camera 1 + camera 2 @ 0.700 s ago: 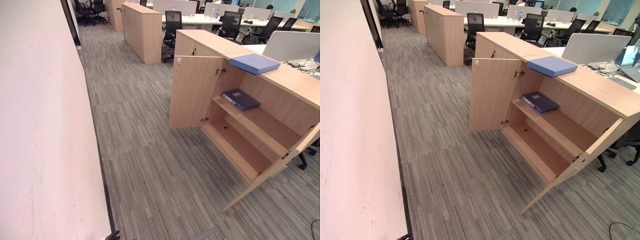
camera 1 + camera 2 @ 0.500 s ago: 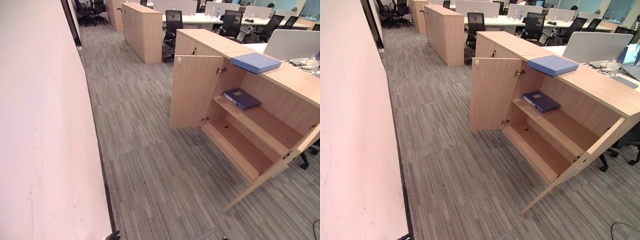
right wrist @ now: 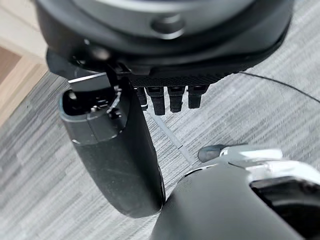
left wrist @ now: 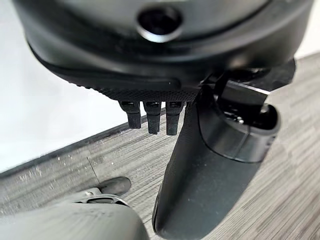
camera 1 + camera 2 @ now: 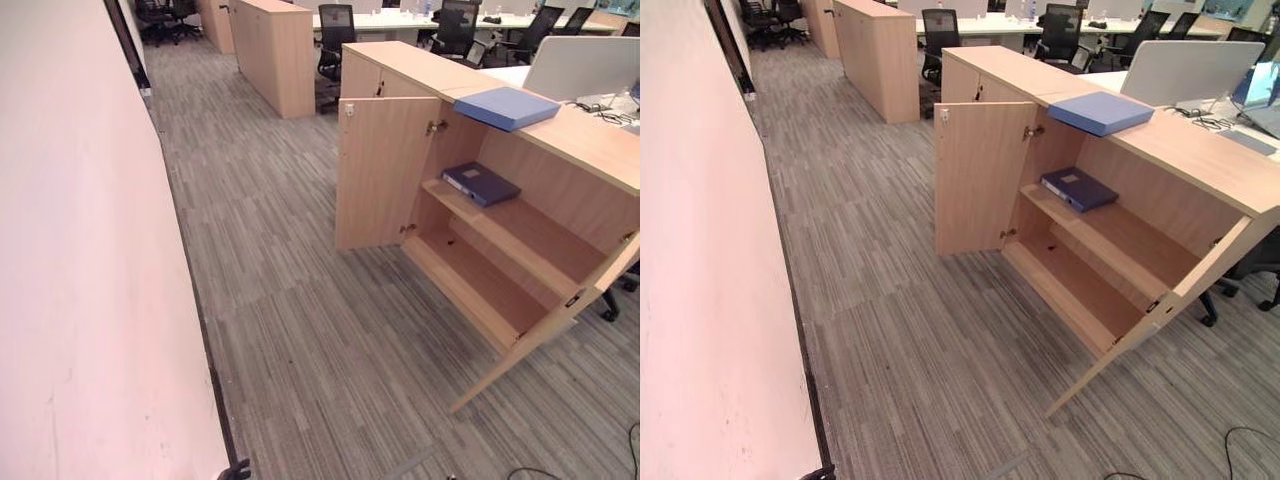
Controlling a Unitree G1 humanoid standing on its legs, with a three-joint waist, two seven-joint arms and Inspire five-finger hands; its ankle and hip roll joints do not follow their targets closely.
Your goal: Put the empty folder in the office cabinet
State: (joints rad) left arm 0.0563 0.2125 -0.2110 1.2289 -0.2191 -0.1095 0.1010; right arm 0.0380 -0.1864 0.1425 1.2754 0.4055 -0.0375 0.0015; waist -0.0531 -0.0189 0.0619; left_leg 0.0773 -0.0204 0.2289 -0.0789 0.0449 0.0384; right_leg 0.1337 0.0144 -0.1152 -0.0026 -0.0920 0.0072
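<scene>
Blue folder (image 5: 506, 106) lies atop the cabinet (image 5: 560, 215), well apart from both empty hands' relaxed, released fingers (image 4: 152, 116).

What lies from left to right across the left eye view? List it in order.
Pale wall → grey carpet → open cabinet door → dark blue folder on the upper shelf → second cabinet door, swung open at the right.

A grey striped carpet (image 5: 300, 300) runs beside a long pale wall (image 5: 80, 250), with another wooden cupboard (image 5: 272, 55) further back, black office chairs (image 5: 335, 35) at white desks (image 5: 980, 22), and a white screen (image 5: 585, 70).
</scene>
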